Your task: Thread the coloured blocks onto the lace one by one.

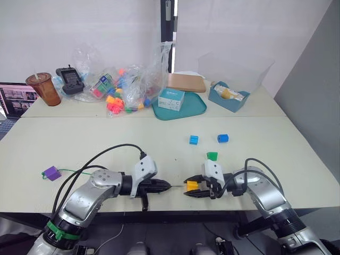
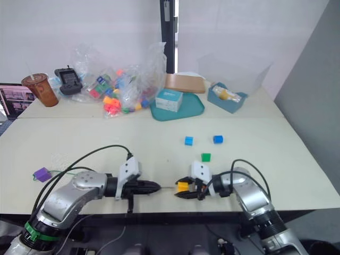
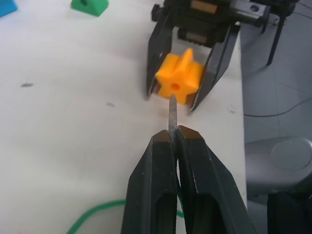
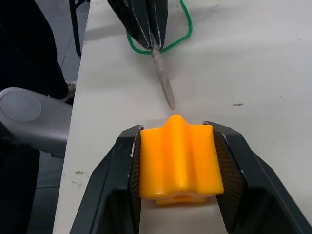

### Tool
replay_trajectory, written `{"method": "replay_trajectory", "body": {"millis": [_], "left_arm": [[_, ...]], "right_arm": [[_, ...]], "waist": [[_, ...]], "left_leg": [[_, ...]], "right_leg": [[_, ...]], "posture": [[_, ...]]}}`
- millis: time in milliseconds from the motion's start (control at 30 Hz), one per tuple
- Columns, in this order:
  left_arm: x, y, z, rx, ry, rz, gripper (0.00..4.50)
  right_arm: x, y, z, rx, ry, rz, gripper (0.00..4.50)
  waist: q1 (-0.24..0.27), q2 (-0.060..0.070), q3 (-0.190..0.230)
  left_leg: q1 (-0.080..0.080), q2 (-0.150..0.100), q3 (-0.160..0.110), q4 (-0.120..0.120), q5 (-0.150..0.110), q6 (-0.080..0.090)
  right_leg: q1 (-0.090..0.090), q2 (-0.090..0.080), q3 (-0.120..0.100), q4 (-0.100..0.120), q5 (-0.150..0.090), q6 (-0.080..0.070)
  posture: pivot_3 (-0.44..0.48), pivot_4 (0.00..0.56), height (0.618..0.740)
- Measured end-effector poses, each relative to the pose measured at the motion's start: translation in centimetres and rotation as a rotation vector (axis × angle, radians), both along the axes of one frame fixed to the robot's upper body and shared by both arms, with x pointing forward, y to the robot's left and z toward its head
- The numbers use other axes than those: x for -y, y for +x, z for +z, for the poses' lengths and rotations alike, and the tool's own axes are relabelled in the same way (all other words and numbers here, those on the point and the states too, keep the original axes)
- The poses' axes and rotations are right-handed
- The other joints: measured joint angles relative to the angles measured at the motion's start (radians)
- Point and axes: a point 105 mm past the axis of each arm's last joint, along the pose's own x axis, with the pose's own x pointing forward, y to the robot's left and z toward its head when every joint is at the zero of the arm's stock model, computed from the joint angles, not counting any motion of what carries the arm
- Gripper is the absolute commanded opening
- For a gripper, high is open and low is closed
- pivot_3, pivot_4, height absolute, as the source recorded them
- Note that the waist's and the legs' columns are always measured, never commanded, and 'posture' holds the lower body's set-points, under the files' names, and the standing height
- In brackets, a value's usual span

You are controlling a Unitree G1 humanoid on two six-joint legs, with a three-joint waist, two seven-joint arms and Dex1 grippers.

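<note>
My left gripper (image 1: 166, 186) is shut on the grey needle tip (image 3: 172, 114) of the green lace (image 3: 92, 214), which points at the hole of the orange-yellow block (image 3: 179, 78). The tip stops a short gap away from it. My right gripper (image 4: 174, 127) is shut on that block (image 1: 192, 185), near the table's front edge. At the far left the purple block (image 1: 51, 172) sits on the lace (image 1: 69, 170). The green block (image 1: 212, 156), the light blue block (image 1: 194, 139) and the dark blue block (image 1: 222, 138) lie loose beyond my right gripper.
At the back stand a heap of toy pieces in clear bags (image 1: 119, 90), a teal tray (image 1: 199, 110) with a box, a brown cup (image 1: 45, 87) and a grey-blue box (image 1: 228, 96). A laptop (image 1: 13, 101) sits at the left edge.
</note>
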Motion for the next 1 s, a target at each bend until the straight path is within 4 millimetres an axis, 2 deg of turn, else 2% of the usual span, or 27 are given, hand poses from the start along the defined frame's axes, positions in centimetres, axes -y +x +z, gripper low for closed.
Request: {"method": "replay_trajectory", "body": {"millis": [133,267,1000], "left_arm": [[0.2,0.0,-0.1,-0.005,-0.012,0.002,0.0],[1.5,-0.1,-0.2,-0.003,-0.031,-0.023,0.0],[2.8,0.2,0.0,0.008,-0.041,-0.04,0.0]], "right_arm": [[0.0,0.0,0.0,0.0,-0.002,0.0,1.42],[0.0,-0.1,0.1,-0.005,-0.005,0.001,1.42],[0.1,-0.4,0.2,-0.013,-0.018,-0.004,1.42]], "waist": [[0.0,0.0,0.0],[0.0,0.0,0.0],[0.002,0.0,0.0]], "left_leg": [[0.0,0.0,0.0,0.0,0.0,0.0],[0.0,0.0,0.0,0.0,0.0,0.0],[-0.001,0.0,0.0,0.0,0.0,0.0]], "right_leg": [[0.0,0.0,0.0,0.0,0.0,0.0],[0.0,0.0,0.0,0.0,0.0,0.0],[0.0,0.0,0.0,0.0,0.0,0.0]], "posture": [[0.0,0.15,0.74],[0.0,0.15,0.74],[0.0,0.15,0.74]]}}
